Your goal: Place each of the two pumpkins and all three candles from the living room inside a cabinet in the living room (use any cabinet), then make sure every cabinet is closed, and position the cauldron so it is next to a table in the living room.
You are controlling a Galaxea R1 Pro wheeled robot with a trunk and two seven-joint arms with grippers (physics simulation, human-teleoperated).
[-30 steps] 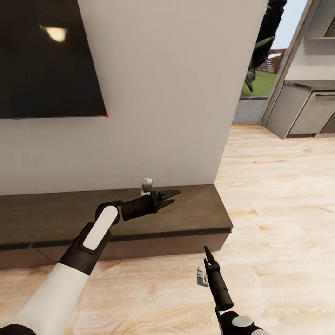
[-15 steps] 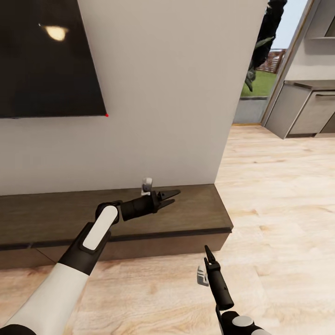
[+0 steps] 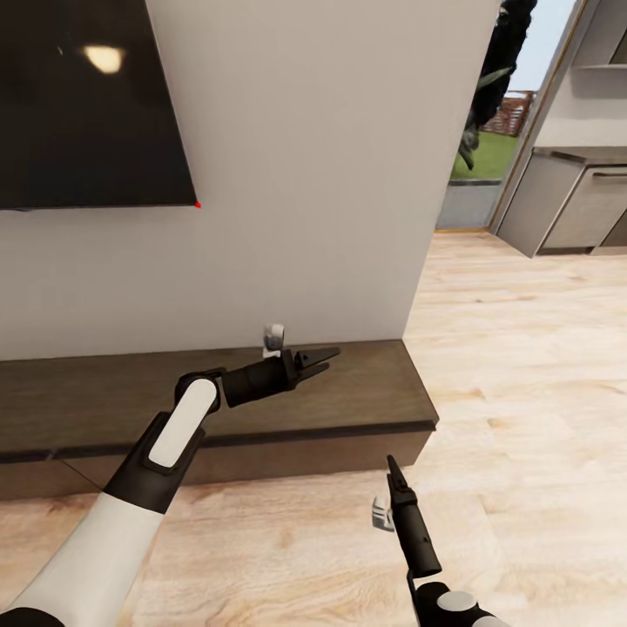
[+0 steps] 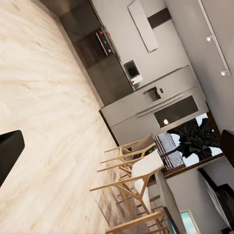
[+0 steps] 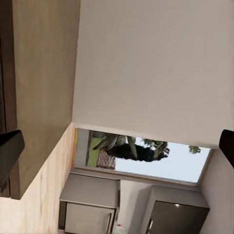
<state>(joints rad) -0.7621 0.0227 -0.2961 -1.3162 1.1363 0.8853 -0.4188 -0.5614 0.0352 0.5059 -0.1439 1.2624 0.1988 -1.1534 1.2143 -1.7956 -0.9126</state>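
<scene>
Since a second ago the camera has tipped a little, so the whole room sits a bit higher or lower in the head view; the left arm also looks slightly raised.

A big pale wall [image 3: 305,174] fills the middle, with a black TV [image 3: 87,104] hung on it. Light wood floor [image 3: 522,366] runs off toward grey kitchen cupboards [image 3: 566,209] and a window with a green plant [image 3: 488,96].

Along the foot of the wall lies the cabinet [image 3: 366,409], long, low and dark brown. Its drawer fronts look pushed in.

The left arm reaches out over the floor in front of the cabinet. The left gripper [image 3: 319,358] hangs above the floor with its two fingers apart, and nothing is between them.

The right gripper [image 3: 394,464] points up over the floor, just in front of the cabinet. From the right wrist view its finger [image 5: 9,148] tips sit wide apart at the edges, with nothing held.

Wooden chairs [image 4: 131,175] show in the left wrist view.
</scene>
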